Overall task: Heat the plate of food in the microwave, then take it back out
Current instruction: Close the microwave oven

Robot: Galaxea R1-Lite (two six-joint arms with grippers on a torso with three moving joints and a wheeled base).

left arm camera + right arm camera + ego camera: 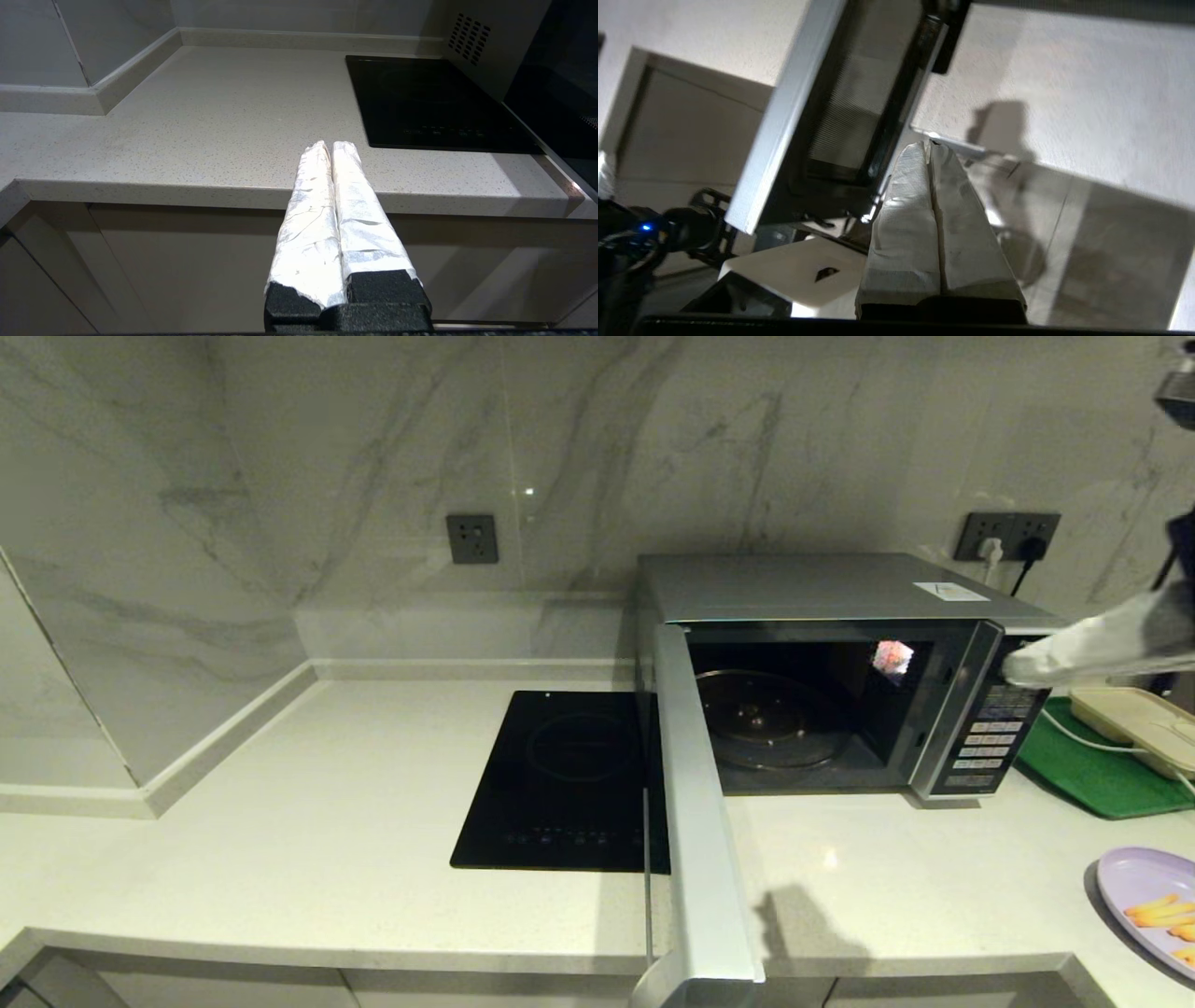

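Note:
The silver microwave (822, 588) stands on the counter with its door (695, 821) swung wide open toward me. Inside, the glass turntable (770, 719) is bare. The lavender plate of food (1153, 905) with orange-yellow sticks lies on the counter at the far right edge. My right gripper (1013, 667) is shut and empty, its white-wrapped tip hovering in front of the top of the keypad panel (990, 747). In the right wrist view the right gripper (930, 147) points past the open door (840, 102). My left gripper (331, 145) is shut, parked low before the counter edge.
A black cooktop (569, 779) is set into the counter left of the microwave. A green mat (1092, 775) with a cream box (1134, 723) lies right of it. Wall sockets (1008, 534) with plugs sit behind. The open door juts past the counter's front edge.

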